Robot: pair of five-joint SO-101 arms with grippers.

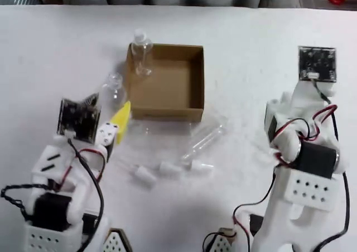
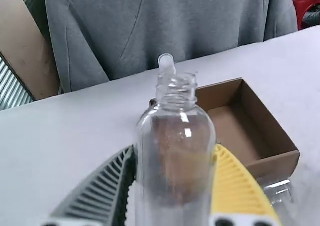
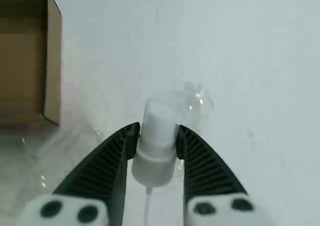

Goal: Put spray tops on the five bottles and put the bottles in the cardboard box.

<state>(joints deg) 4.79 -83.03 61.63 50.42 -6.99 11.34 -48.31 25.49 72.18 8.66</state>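
Note:
My left gripper (image 2: 175,155) is shut on a clear, uncapped bottle (image 2: 175,131), held upright between its grey and yellow fingers (image 2: 235,186). From above, that bottle (image 1: 113,87) is just left of the cardboard box (image 1: 192,110). Another bottle (image 1: 141,52) with a white top stands in the box's far left corner. My right gripper (image 3: 156,137) is shut on a white spray top (image 3: 157,143), low over the table to the right of the box (image 3: 30,61). Three loose spray tops (image 1: 170,167) lie in front of the box, beside clear bottles (image 1: 206,136) lying flat.
Grey cloth hangs behind the table's far edge. The right arm's body (image 1: 307,163) stands over the table's right side. Bare white table (image 1: 251,51) lies right of and behind the box.

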